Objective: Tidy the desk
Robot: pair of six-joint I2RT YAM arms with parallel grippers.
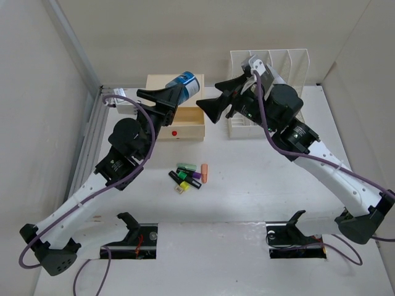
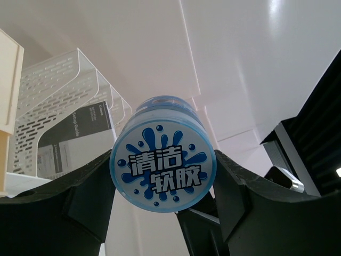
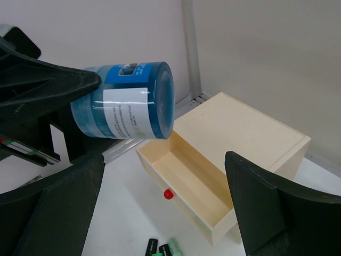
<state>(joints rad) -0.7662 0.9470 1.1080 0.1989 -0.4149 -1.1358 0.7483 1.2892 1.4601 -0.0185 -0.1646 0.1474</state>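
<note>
Pinched between the left gripper's [image 2: 162,178] black fingers [image 2: 90,197] is a blue tub [image 2: 162,170], lying on its side off the surface. Its round cap, printed with white Chinese characters on a blue splash, faces the left wrist camera. In the overhead view the tub sits at 12 o'clock, over the far part of a beige drawer box [image 1: 179,123].

Across from it, the right gripper [image 1: 211,97] hangs in the air with its fingers spread wide and nothing between them. It points toward 9 o'clock at the tub. From the right wrist, the tub's white label shows and it is apart from the box.

The box's drawer [image 3: 186,181] is pulled out toward 6 o'clock, with a red knob [image 3: 168,194] on its front. A white slotted file rack [image 1: 271,61] stands at 1 o'clock, beside the box.

At 6 o'clock from the box, near the middle, lies a loose cluster of markers [image 1: 188,176] in green, black, yellow, purple and orange.

Under everything spreads the white desk [image 1: 247,185], with an aluminium rail [image 1: 89,142] along its 9 o'clock side. It has two cutouts, at 7 o'clock [image 1: 129,243] and 5 o'clock [image 1: 296,245].
</note>
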